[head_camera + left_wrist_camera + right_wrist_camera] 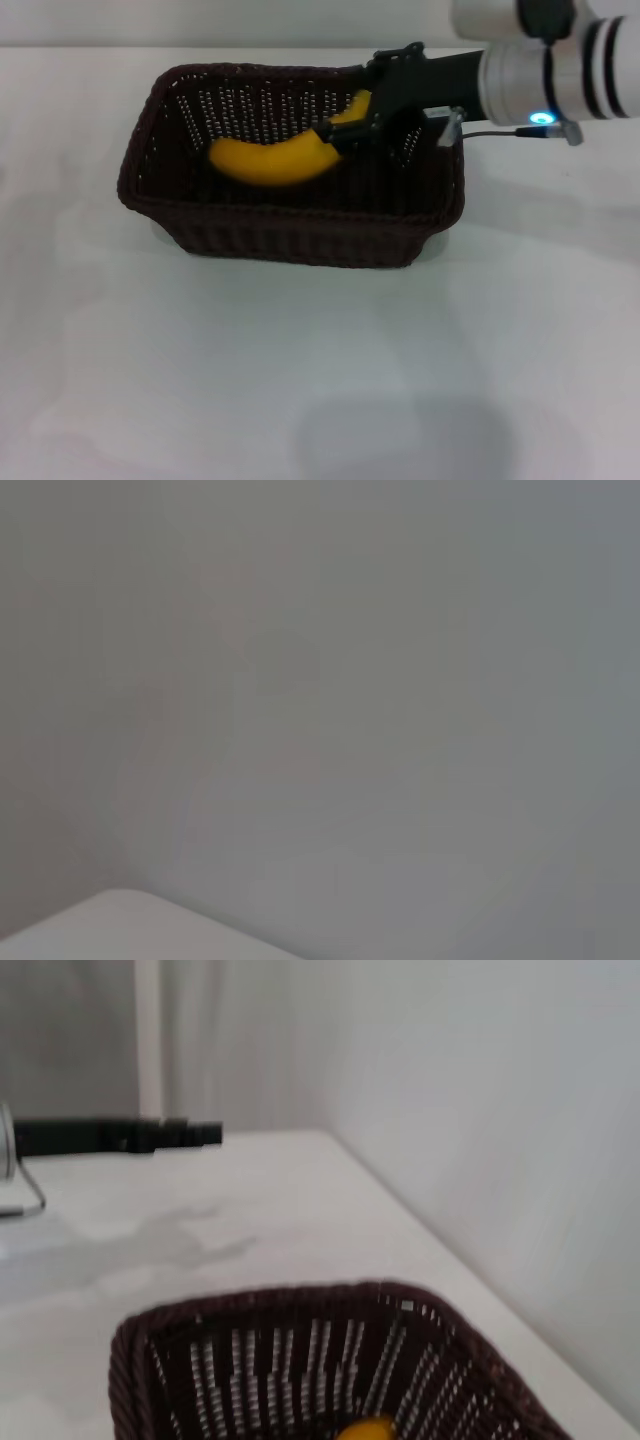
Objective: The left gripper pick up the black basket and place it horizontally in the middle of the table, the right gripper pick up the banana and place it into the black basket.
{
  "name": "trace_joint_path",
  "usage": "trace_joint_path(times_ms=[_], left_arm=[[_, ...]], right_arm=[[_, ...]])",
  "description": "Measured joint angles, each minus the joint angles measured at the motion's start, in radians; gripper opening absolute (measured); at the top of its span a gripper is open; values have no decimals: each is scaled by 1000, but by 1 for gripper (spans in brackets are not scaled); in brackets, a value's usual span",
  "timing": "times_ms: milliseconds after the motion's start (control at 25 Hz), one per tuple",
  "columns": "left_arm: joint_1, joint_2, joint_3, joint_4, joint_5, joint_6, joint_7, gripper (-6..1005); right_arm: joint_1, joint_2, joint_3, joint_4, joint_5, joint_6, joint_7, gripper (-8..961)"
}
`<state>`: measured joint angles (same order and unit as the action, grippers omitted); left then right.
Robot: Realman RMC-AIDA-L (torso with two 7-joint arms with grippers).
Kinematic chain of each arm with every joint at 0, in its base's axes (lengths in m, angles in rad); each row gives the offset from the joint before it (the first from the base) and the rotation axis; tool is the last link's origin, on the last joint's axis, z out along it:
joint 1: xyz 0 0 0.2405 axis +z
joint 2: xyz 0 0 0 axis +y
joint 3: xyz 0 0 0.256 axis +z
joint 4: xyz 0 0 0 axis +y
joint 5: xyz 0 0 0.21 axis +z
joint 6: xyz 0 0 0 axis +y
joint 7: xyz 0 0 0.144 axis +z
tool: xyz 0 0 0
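The black basket (290, 225) stands lengthwise across the middle-back of the white table (300, 380). The yellow banana (268, 160) is inside it, curved, with one end raised. My right gripper (350, 125) reaches in over the basket's far right rim and is opening at the banana's raised end. The right wrist view shows the basket's rim (300, 1300) and a bit of the banana (365, 1430). The left gripper (120, 1137) shows only there, as a slim black tip far off above the table, away from the basket.
The white right arm (550, 60) comes in from the upper right with a lit blue light. A wall runs along the table's far edge (450, 1250). The left wrist view shows only wall and a table corner (120, 925).
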<state>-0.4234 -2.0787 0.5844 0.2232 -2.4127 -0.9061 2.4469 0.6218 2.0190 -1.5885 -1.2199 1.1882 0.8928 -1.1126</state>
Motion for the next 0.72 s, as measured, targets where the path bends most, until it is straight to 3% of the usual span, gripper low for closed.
trace_joint_path(times_ms=[40, 160, 240, 360, 480, 720], left_arm=[[0, -1, 0, -8, -23, -3, 19, 793], [-1, -3, 0, -49, -86, -37, 96, 793], [-2, -4, 0, -76, -110, -76, 143, 793], [-1, -6, 1, -96, -115, -122, 172, 794], [-1, -6, 4, -98, -116, -128, 174, 797], [-7, -5, 1, -110, -124, -120, 172, 798]], right_arm=[[-19, -2, 8, -5, 29, -5, -14, 572], [-82, 0, 43, -12, 125, -34, -83, 707], [-135, 0, 77, -6, 267, -62, -191, 797], [-196, -2, 141, 49, 552, -69, -385, 837], [-239, -2, 206, 166, 849, -41, -581, 876], [-226, 1, 315, 609, 1386, 250, -1129, 872]])
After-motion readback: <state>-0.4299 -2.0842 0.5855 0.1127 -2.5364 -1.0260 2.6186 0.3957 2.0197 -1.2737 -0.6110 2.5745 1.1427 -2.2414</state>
